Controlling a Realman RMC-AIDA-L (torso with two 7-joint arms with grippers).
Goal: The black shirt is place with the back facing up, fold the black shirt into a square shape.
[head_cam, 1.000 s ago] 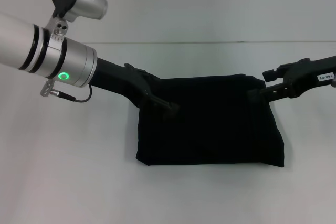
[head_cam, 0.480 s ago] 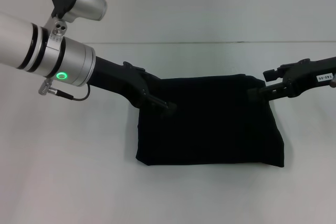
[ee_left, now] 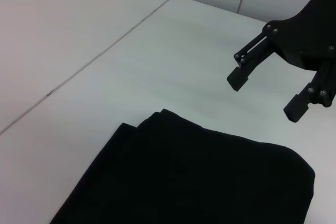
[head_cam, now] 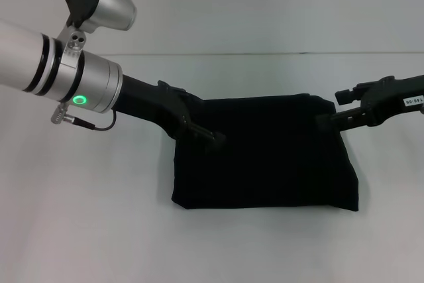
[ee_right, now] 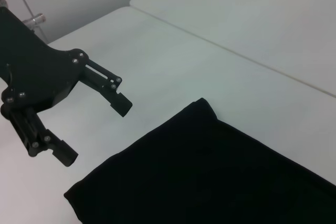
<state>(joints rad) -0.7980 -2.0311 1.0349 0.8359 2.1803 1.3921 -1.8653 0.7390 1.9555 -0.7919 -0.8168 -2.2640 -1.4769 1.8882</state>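
black shirt (head_cam: 265, 157): folded to a compact, near-square block, flat on the white desk (head_cam: 79, 230) at centre, long axis running left to right, far edge lying between the two arms. left end effector (head_cam: 209, 135): over the shirt's far left corner, fingers parted and gripping nothing in the right wrist view (ee_right: 94, 129). right end effector (head_cam: 324, 120): at the far right corner, likewise spread and empty in the left wrist view (ee_left: 268, 93), just off the cloth edge. both about equally near the fabric, one per far corner; shirt lying toward the robot from each. fold judged essentially done; remaining move likely lifting both arms away without snagging cloth. containers: none in view.
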